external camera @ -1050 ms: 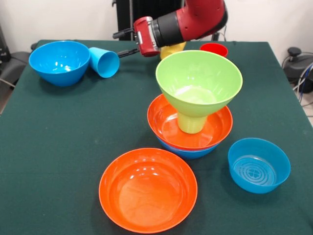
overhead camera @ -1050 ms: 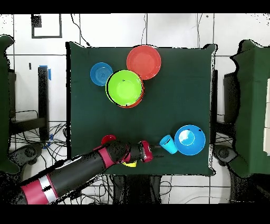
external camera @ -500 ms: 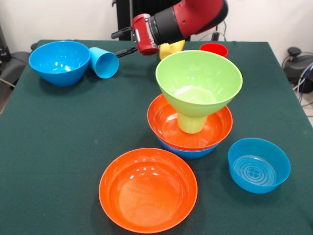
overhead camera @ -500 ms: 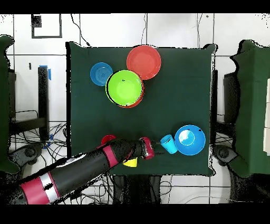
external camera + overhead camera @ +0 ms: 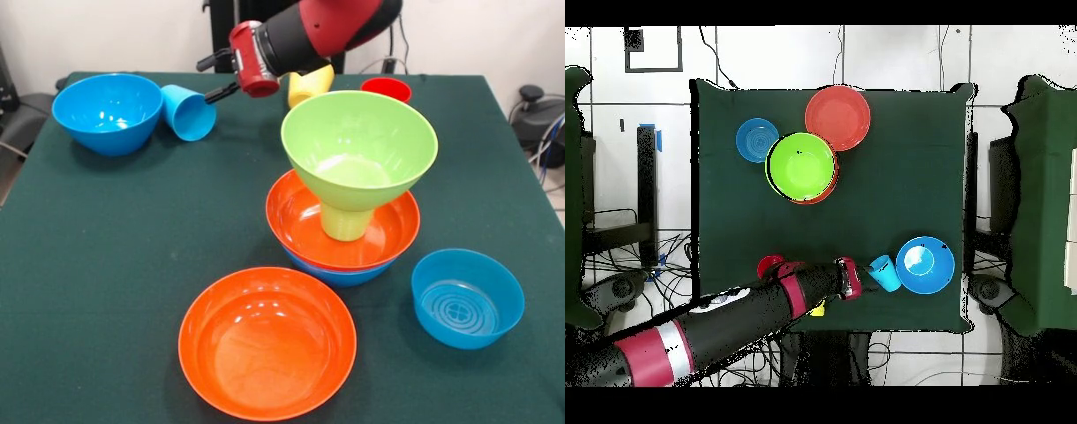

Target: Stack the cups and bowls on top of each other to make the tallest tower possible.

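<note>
Near the counter's middle, tower: blue bowl (image 5: 340,272) at the bottom, orange bowl (image 5: 305,221) nested in it, upright green cup (image 5: 345,221) standing in the orange bowl, green bowl (image 5: 359,146) balanced upright on the cup.
Blue cup (image 5: 188,112): on its side, mouth toward the front camera, touching the big blue bowl (image 5: 108,110) by the counter's far corner; not on the tower.
Arm (image 5: 309,31): red and black, reaching sideways above the counter's far edge.
Gripper (image 5: 214,78): just beside the blue cup's rim, jaws apart, one finger above and one below, nothing between them.
Yellow cup (image 5: 309,86): on its side, partly hidden behind the arm.
Red cup (image 5: 386,88): upright behind the green bowl.
Spare orange bowl (image 5: 267,343): alone at the near edge.
Small blue bowl (image 5: 467,298): beside the tower, apart from it.
Counter (image 5: 115,256): dark green cloth.
</note>
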`<state>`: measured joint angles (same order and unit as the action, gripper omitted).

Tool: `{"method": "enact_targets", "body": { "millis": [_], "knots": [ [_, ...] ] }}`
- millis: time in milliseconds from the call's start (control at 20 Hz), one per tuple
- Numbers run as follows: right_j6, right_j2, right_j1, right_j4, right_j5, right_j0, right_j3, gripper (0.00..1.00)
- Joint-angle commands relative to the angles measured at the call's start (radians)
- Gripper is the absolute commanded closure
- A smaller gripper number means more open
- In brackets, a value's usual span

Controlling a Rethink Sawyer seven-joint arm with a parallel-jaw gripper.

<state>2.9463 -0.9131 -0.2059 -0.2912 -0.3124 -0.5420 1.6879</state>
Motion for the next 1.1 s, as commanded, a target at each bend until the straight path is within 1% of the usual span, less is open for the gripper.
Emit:
{"method": "enact_targets", "body": {
  "millis": [50,200,400,750,1100],
  "knots": [
    [0.166,0.26,0.094,-0.116,-0.02,0.075,0.0,0.0],
    [0.159,0.283,0.104,-0.128,0.015,0.098,0.014,0.0],
    [0.158,0.288,0.1,-0.142,0.027,0.101,0.012,0.0],
    [0.152,0.262,0.053,-0.151,0.016,0.088,-0.024,0.0],
    [0.145,0.243,0.025,-0.156,0.011,0.084,-0.035,0.0]
  ]
}}
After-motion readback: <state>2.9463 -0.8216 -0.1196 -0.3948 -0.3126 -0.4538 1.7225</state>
